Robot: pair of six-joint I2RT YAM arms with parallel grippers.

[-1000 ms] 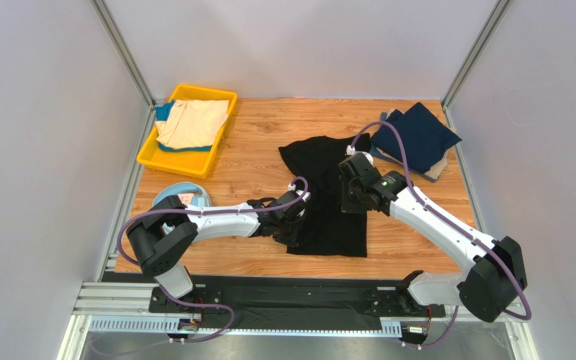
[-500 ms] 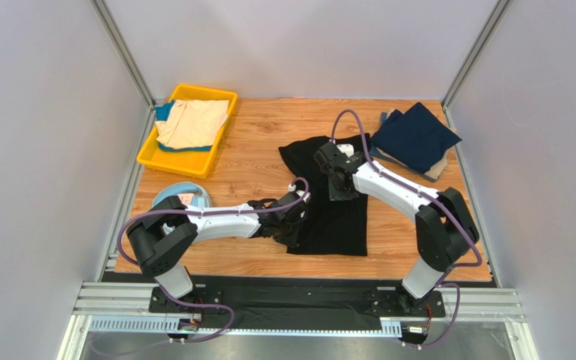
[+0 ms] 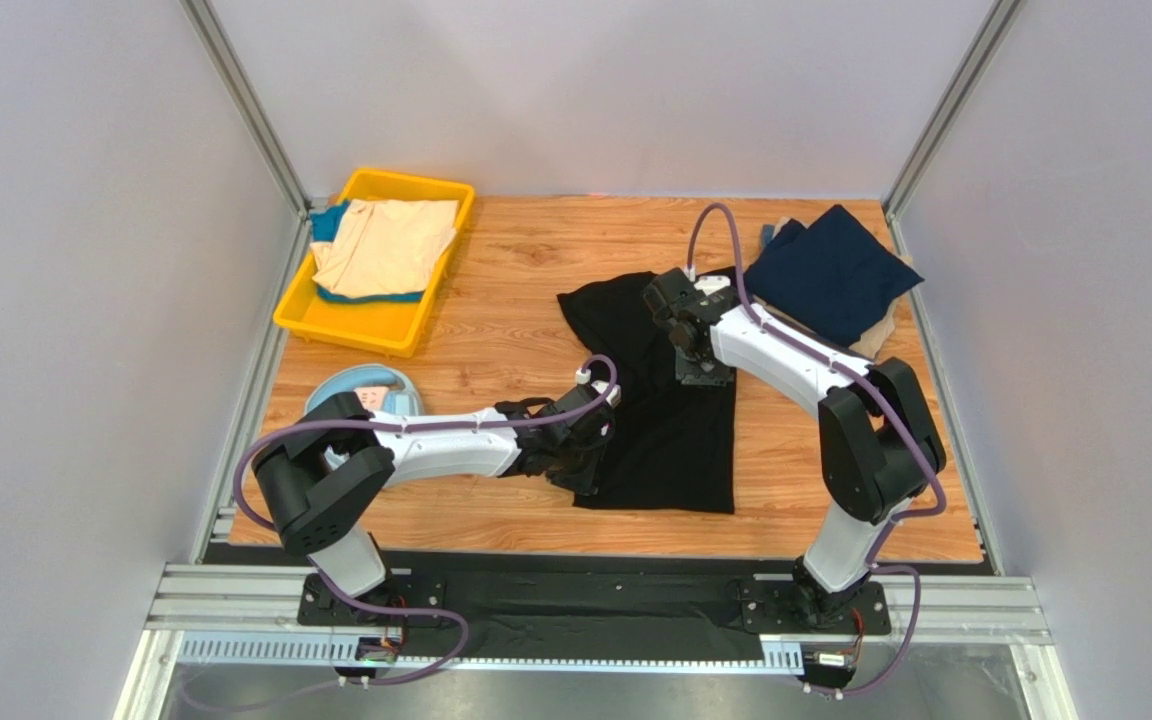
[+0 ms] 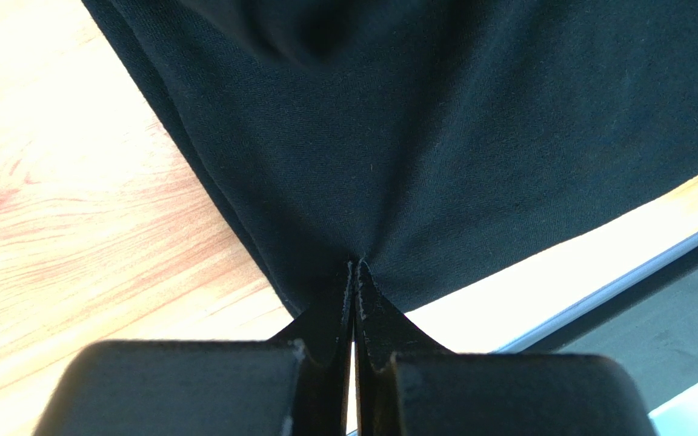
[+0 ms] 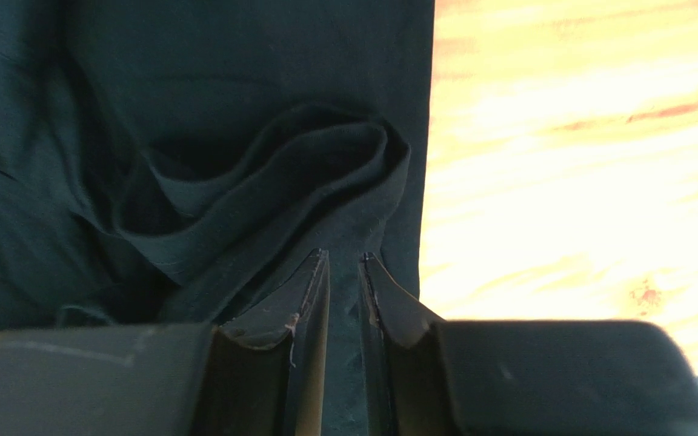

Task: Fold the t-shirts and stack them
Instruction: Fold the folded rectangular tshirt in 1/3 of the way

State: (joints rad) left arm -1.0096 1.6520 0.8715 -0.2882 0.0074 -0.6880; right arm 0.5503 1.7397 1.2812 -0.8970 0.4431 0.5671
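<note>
**Black shirt pinned at its near edge while the far side is worked**

At the far left of the tabletop, a yellow tray holds a beige t-shirt lying over a teal one, apparently waiting their turn.

The left tool sits low at the near left edge of the black t-shirt. Its fingers are pressed together on the hem, and the cloth puckers where they meet. This hold likely anchors that side so the shirt does not slide during folding.

The black t-shirt lies in the middle of the tabletop, partly narrowed, with its far part rumpled.

The right tool is at the shirt's far right edge, over a bunched roll of cloth beside bare wood. Its fingers stand a narrow slit apart, and whether any fabric is caught between them cannot be told. It is probably placed there to gather or lay over the loose sleeve.

At the far right, a navy t-shirt tops a folded stack, which seems to be where the black one will end up.
</note>
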